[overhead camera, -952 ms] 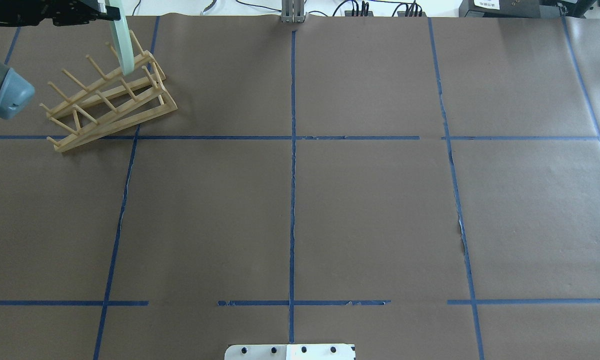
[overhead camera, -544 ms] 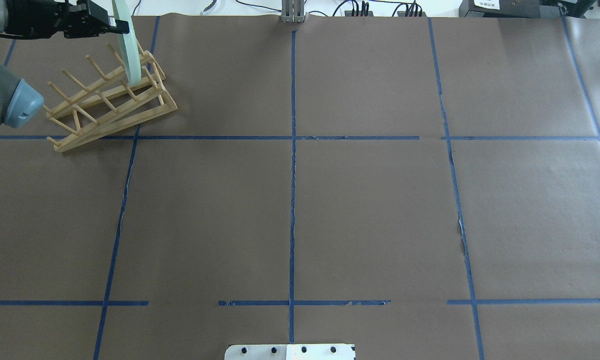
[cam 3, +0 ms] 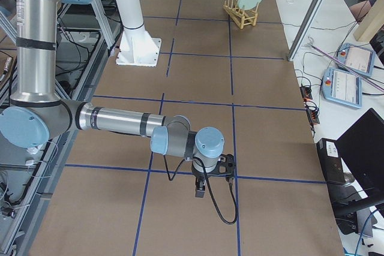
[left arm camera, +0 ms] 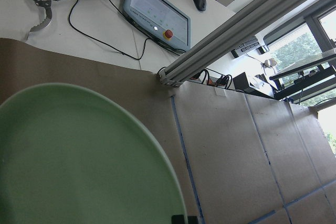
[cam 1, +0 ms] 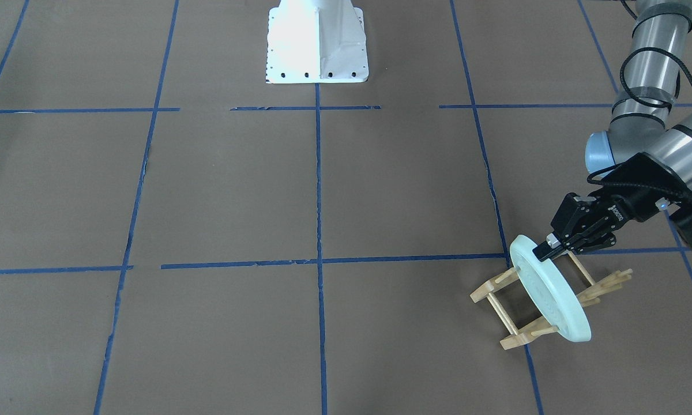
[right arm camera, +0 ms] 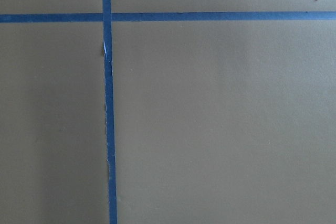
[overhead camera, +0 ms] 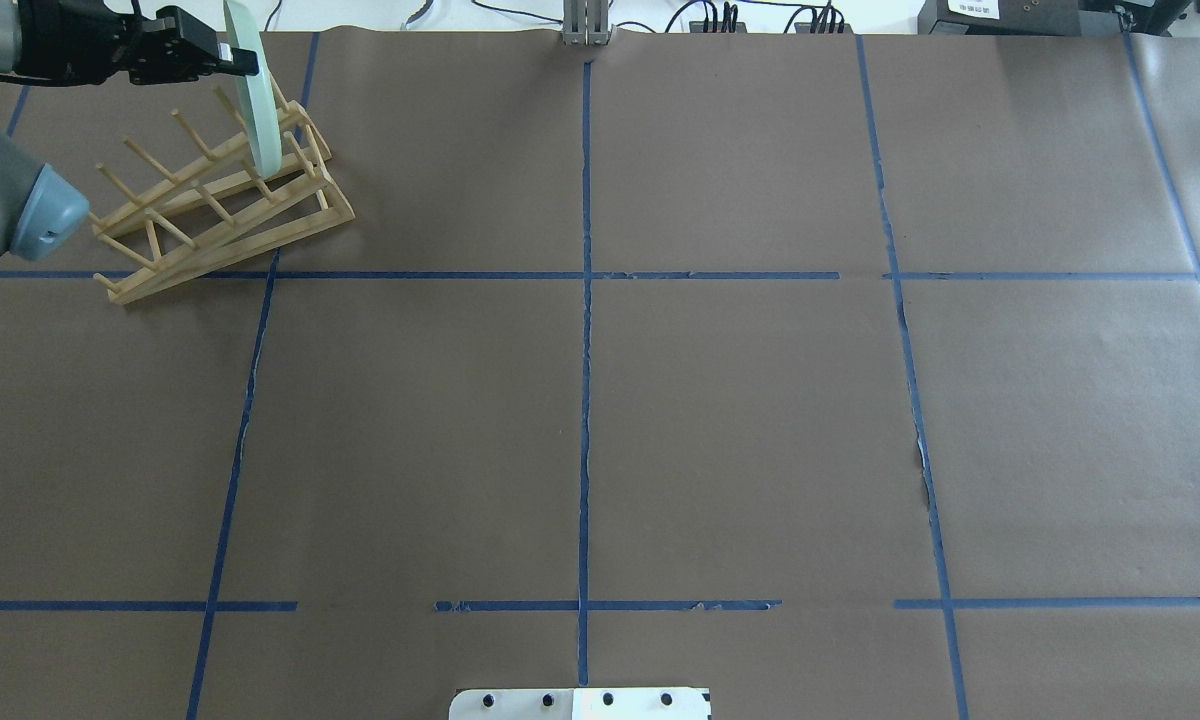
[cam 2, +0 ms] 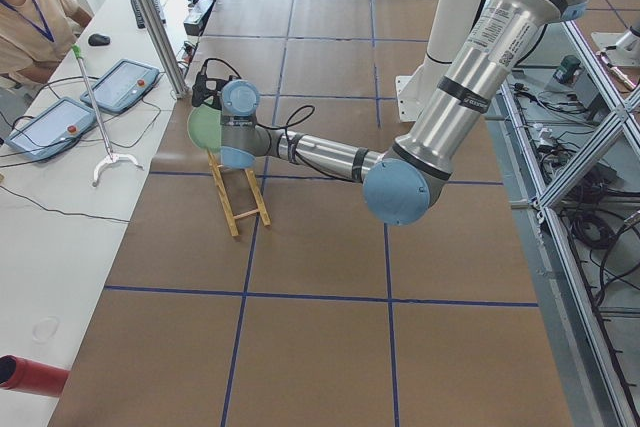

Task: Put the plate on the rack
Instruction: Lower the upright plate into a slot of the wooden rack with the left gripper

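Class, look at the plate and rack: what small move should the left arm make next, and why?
Probably open the left gripper to release: it pinches the top rim of the plate, which stands on edge, apparently seated between pegs of the rack.

One plate [cam 1: 551, 294] and one rack [overhead camera: 230, 250], both at the upper left of the overhead view. Two arms with one hand each: the left hand [cam 1: 545, 249] at the right of the front-facing view, the right hand [cam 3: 200, 193] low in the right-side view. One white base [cam 1: 316, 43]. Two pendants [cam 2: 120, 82] and one person [cam 2: 30, 7], upper left of the left-side view.
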Tool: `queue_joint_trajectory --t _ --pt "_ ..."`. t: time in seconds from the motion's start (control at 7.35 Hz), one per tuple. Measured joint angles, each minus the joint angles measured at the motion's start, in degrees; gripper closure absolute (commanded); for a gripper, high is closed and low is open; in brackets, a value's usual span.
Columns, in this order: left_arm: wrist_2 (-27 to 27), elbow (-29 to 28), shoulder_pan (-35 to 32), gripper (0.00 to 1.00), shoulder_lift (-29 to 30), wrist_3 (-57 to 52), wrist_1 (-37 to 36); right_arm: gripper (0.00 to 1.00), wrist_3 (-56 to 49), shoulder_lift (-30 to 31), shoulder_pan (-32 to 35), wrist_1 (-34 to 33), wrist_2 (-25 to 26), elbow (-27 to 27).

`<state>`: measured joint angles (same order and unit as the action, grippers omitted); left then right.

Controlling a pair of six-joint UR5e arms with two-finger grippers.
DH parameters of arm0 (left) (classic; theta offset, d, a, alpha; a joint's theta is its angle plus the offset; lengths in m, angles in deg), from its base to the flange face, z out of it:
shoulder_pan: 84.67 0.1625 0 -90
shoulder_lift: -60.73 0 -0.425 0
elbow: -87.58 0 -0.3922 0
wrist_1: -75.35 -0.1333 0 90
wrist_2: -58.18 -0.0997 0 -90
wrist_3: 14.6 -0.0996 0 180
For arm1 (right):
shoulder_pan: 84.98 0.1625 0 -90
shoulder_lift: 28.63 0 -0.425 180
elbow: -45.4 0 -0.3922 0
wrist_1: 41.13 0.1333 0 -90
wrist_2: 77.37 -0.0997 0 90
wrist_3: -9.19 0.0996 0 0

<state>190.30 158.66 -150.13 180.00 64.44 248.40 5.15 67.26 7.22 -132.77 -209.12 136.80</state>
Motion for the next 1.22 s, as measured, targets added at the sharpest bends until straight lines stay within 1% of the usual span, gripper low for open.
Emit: queue_joint_trajectory --t 0.82,0.95,1.09,1.22 --pt "-1.9 -1.6 0.5 1.0 0.0 0.0 0.4 0.0 0.0 0.0 0.0 0.0 0.0 0.0" --pt "-1.9 -1.7 0.6 0.89 0.0 -0.1 0.4 0.0 0.0 0.0 0.0 0.0 0.0 0.0" --pt "-1.9 -1.9 0.6 0.66 0.0 -0.1 0.5 0.0 0.0 0.0 0.0 0.0 0.0 0.0" --pt "-1.9 -2.1 0.6 0.58 0.0 -0.1 0.5 0.0 0.0 0.0 0.0 0.0 0.0 0.0"
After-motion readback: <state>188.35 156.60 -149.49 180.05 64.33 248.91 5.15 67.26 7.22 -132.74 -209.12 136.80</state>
